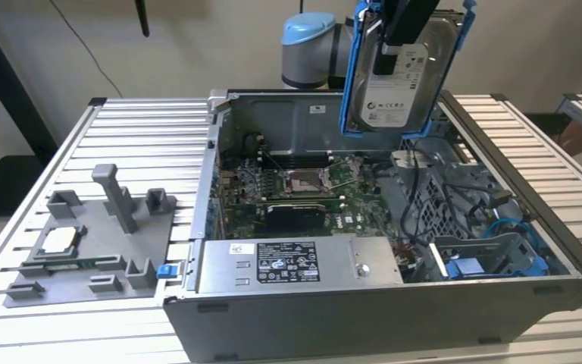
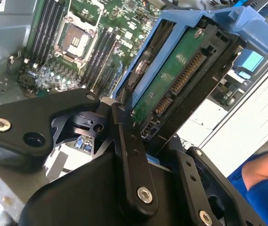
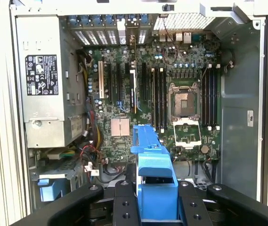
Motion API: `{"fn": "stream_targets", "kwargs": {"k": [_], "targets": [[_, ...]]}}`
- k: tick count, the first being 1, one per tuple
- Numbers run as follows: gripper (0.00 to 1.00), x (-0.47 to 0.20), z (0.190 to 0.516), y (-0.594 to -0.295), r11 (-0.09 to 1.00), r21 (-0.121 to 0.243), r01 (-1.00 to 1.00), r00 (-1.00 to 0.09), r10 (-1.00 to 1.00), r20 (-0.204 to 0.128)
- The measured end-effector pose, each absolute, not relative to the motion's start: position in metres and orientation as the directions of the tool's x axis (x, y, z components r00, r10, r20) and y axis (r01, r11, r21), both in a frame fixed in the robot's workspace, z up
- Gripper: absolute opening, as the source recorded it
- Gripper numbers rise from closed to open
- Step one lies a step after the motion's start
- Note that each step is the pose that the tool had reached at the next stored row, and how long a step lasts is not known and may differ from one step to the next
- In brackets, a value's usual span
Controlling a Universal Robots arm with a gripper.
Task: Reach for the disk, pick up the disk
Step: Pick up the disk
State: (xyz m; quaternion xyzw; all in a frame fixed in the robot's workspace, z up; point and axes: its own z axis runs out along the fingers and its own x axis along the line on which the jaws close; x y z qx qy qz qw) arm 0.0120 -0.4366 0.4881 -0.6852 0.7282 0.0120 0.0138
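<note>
Closest in, the black metal gripper [image 2: 143, 127] is clamped on the silver-grey hard disk in its bright blue plastic bracket [image 1: 405, 72], holding it upright in the air above the open grey computer case [image 1: 372, 318]; its green circuit side shows in the second wrist view. Below lies the green motherboard [image 3: 171, 94], with the boxy grey power supply [image 1: 286, 262] beside it. On the slatted metal table [image 1: 139, 129], to the exterior view's left, sits a grey plastic fixture tray [image 1: 89, 250] carrying a small square silver chip [image 1: 57, 240].
</note>
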Motion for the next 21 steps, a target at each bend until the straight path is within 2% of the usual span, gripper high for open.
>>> {"fn": "stream_targets", "kwargs": {"k": [15, 21], "targets": [[0.0, 0.012, 0.487, -0.454, 0.061, -0.001, -0.998, -0.061, -0.997, -0.037], [0.0, 0.012, 0.487, -0.476, 0.062, -0.001, -0.998, -0.061, -0.997, -0.037]]}}
